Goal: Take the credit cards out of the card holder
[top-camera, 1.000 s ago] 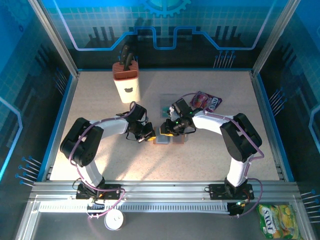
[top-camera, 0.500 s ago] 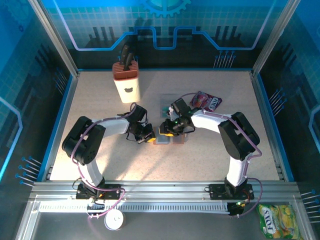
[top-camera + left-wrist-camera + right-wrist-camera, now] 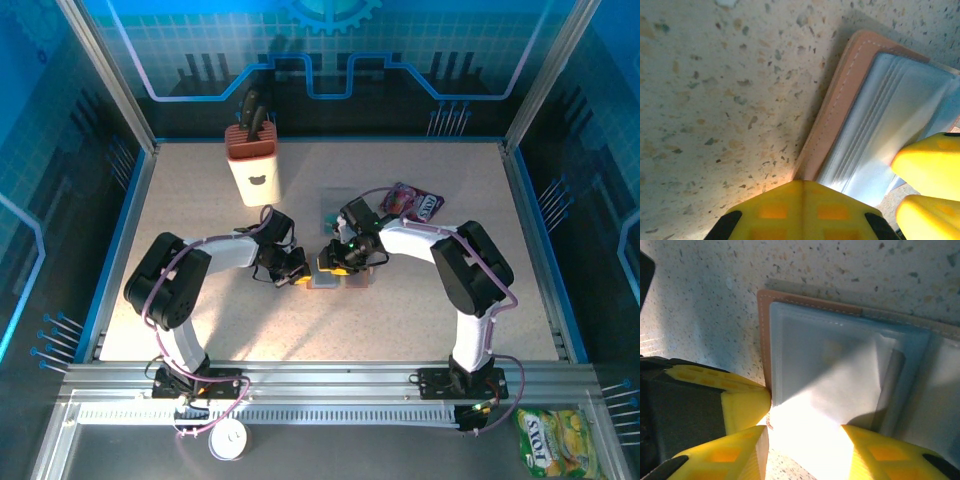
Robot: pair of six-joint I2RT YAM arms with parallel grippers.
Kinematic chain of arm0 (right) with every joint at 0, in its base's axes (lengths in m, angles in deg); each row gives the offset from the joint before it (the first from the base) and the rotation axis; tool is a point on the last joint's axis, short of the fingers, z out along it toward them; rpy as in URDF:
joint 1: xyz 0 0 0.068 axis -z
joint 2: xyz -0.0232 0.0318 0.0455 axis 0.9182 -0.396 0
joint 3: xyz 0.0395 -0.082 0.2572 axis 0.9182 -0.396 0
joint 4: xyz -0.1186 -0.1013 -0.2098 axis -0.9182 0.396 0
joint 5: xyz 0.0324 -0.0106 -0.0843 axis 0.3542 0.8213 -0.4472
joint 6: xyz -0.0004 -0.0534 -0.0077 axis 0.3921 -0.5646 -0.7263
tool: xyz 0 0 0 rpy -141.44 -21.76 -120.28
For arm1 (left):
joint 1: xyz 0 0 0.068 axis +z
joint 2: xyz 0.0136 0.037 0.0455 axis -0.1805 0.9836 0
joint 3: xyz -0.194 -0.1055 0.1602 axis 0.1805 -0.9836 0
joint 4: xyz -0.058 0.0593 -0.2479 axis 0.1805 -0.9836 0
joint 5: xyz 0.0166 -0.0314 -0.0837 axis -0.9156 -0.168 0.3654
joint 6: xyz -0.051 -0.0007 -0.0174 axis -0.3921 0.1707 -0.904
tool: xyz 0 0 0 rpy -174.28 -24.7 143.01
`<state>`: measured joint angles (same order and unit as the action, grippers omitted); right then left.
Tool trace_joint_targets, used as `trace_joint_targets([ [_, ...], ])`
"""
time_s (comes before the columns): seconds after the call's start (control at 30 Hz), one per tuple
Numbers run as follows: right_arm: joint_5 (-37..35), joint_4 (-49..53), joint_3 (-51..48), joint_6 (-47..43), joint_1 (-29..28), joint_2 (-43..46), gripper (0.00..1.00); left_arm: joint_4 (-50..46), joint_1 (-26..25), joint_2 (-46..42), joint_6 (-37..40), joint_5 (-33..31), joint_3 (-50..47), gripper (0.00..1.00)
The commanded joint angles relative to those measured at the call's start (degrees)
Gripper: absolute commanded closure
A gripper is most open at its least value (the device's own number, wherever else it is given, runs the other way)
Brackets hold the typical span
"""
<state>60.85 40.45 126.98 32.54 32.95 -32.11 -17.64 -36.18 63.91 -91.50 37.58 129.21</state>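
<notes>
While the card holder [image 3: 340, 282] lies spread open on the table [image 3: 200, 220] near its middle, both arms crowd in on it from left and right. Blue-grey inside faces up, tan rim round it [image 3: 875, 115].

Left gripper [image 3: 295, 273]: fingers look pressed together [image 3: 801, 200], tip at the holder's left rim. Cannot tell if it pinches the rim or just pins it.

Right gripper [image 3: 335, 262]: fingers apart [image 3: 805, 435], straddling the near edge of the holder's left panel [image 3: 825, 355]. Nothing between them yet.

Progress, as a judgement: opening is done and the holder is steadied. A pale teal flat rectangle just far of the grippers is likely one of the credit cards [image 3: 331, 211] already out, though too small to be sure. The pockets show stacked pale sleeve edges in the left wrist view. Glare in the right wrist view washes out much of the panel, so I cannot tell how many cards remain inside.

Left to do, probably: get a card edge between the open fingers, slide it free, set it aside, and repeat.

Purple snack packet [image 3: 412, 203] lies far right and the knife block [image 3: 253, 170] far left, both apart from the work.
</notes>
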Motion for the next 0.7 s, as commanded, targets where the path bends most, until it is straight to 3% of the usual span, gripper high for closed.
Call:
trace_joint_targets([
  [0.0,-0.4,3.2,1.4,-0.5,0.0,-0.8,0.57,-3.6,-0.3,0.8,0.5,-1.7,-0.3,0.95],
  [0.2,-3.5,5.2,1.1,-1.5,0.4,1.1,0.57,-3.9,-0.3,0.7,0.6,-2.1,-0.2,0.95],
  [0.67,-3.2,5.0,-0.6,-2.7,2.8,2.4,0.56,-4.4,-0.3,0.8,0.8,-2.1,0.3,0.94],
])
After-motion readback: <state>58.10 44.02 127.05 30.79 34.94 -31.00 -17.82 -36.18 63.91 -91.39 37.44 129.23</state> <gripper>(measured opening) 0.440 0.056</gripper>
